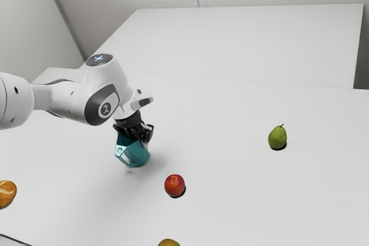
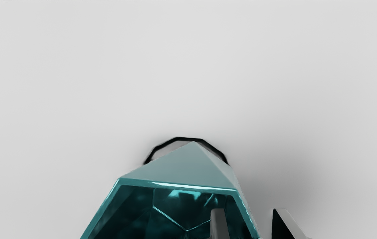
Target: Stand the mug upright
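Here's the teal mug (image 1: 134, 154), on the exterior view's left half of the white desk (image 1: 242, 200), well in from the desk's far edge, and the claw (image 1: 141, 140) is right down at its mouth! Look at the wrist view: the claw is closed on the rim, one finger (image 2: 218, 224) inside the mug, the other (image 2: 286, 225) outside, with the rim's wall running between them. The mouth faces up toward the claw; whether the base sits flat, I can't tell. Just beside the mug, toward the exterior view's right and nearer that view's bottom, sits a red fruit (image 1: 174, 185). Over toward the exterior view's right, a green pear (image 1: 277, 137) stands stem up, nearer the desk's far edge than that red fruit. A brown bread roll (image 1: 6, 193) pokes in at the exterior view's left, and a yellowish-brown fruit (image 1: 169, 242) peeks up at the bottom.
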Robot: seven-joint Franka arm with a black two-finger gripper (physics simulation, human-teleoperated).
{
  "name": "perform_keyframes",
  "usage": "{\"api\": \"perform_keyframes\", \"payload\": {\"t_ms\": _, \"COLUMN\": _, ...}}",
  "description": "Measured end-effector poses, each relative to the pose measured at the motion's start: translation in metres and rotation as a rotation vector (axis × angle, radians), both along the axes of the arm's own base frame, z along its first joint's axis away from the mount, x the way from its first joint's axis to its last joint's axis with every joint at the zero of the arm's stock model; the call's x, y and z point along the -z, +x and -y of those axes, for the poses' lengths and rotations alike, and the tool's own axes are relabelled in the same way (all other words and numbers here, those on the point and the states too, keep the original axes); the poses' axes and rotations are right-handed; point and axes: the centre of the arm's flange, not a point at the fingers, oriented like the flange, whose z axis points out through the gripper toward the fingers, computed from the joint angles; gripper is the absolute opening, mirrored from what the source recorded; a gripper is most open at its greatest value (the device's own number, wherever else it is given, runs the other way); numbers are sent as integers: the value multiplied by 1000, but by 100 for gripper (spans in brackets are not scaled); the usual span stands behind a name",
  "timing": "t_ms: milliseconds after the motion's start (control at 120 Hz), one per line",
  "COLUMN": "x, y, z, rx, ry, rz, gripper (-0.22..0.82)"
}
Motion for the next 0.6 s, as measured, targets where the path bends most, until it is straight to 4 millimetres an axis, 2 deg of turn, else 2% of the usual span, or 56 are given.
{"api": "perform_keyframes", "payload": {"t_ms": 300, "x": -37, "y": -3, "z": 7, "rx": 16, "ry": -1, "rz": 69, "gripper": 42}}
{"api": "perform_keyframes", "payload": {"t_ms": 475, "x": -68, "y": -5, "z": 11, "rx": 27, "ry": 2, "rz": 102, "gripper": 51}}
{"api": "perform_keyframes", "payload": {"t_ms": 600, "x": -107, "y": 8, "z": 19, "rx": 32, "ry": -2, "rz": 103, "gripper": 55}}
